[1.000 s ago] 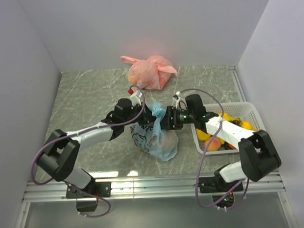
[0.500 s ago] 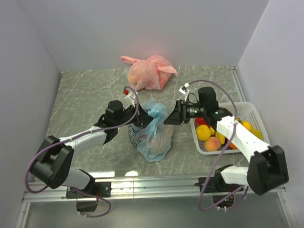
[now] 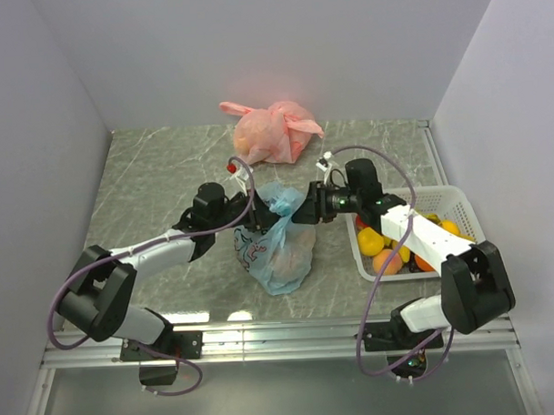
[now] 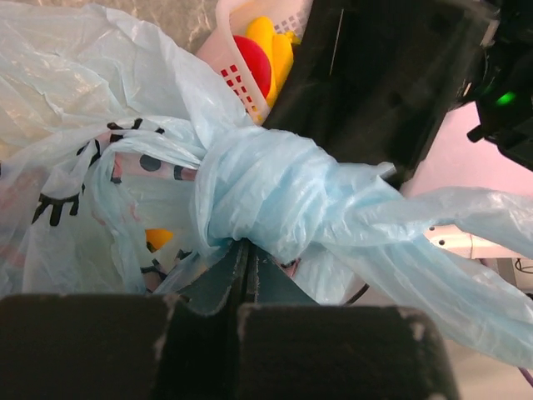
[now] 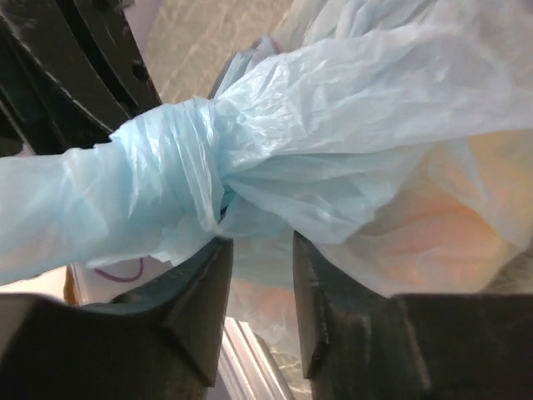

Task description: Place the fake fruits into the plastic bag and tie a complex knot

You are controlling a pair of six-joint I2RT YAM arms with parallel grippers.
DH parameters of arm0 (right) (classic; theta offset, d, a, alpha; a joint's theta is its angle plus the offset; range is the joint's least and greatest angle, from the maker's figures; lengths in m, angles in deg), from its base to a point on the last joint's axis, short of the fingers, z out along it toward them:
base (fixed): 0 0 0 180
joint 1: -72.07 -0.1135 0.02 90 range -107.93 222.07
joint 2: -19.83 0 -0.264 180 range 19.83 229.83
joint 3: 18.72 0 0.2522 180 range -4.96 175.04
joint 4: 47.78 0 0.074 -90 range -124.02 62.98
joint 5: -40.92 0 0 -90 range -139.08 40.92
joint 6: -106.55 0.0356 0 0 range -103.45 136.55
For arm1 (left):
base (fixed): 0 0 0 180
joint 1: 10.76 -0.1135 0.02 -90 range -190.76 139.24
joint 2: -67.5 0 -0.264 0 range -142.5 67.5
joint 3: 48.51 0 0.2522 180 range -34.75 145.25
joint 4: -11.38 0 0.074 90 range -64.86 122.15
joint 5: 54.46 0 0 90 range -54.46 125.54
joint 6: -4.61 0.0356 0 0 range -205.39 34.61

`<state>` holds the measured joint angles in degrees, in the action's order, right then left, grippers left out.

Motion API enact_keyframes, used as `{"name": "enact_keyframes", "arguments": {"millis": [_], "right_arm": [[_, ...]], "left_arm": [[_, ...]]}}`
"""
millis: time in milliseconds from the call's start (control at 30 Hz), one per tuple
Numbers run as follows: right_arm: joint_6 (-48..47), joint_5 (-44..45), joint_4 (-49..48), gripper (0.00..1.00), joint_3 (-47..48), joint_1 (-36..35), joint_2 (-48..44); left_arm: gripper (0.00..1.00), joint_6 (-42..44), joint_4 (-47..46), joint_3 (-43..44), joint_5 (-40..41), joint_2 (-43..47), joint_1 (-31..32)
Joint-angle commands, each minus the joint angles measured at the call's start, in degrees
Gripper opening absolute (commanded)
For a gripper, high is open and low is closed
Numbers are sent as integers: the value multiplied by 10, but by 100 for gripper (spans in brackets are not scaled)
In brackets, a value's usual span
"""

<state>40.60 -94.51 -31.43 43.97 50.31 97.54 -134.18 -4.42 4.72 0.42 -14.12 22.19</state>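
Grey marbled table (image 3: 158, 175), walled in white. My left gripper (image 4: 242, 258) is clenched on film of the plastic bag (image 3: 280, 253), just under its knot (image 4: 258, 196). My right gripper (image 5: 260, 250) has jaws slightly apart with blue film between; I cannot tell whether they pinch. One knot is formed, and fruit shows through the film. At least five fake fruits (image 3: 370, 242) lie in the one white basket (image 3: 459, 201), but I judge filling done and only knotting unfinished. Two bags: this one, and a pink-orange bag (image 3: 270, 130) behind.
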Motion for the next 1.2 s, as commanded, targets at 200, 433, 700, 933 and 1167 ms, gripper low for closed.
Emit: {"name": "enact_keyframes", "arguments": {"millis": [200,433,700,933,1167], "right_arm": [[1,-22,-53,84,-5,-70,10],[37,-53,-117,85,26,-71,74],[62,-94,-147,84,66,-80,80],[104,-135,-198,82,41,-99,87],[82,-171,-178,81,99,-100,128]], "left_arm": [[0,-75,-173,-1,-86,-53,1],[0,-147,-261,11,-151,-108,2],[0,-112,-211,19,-146,-118,0],[0,-210,-405,31,-194,-169,5],[0,-190,-394,33,-181,-166,7]]}}
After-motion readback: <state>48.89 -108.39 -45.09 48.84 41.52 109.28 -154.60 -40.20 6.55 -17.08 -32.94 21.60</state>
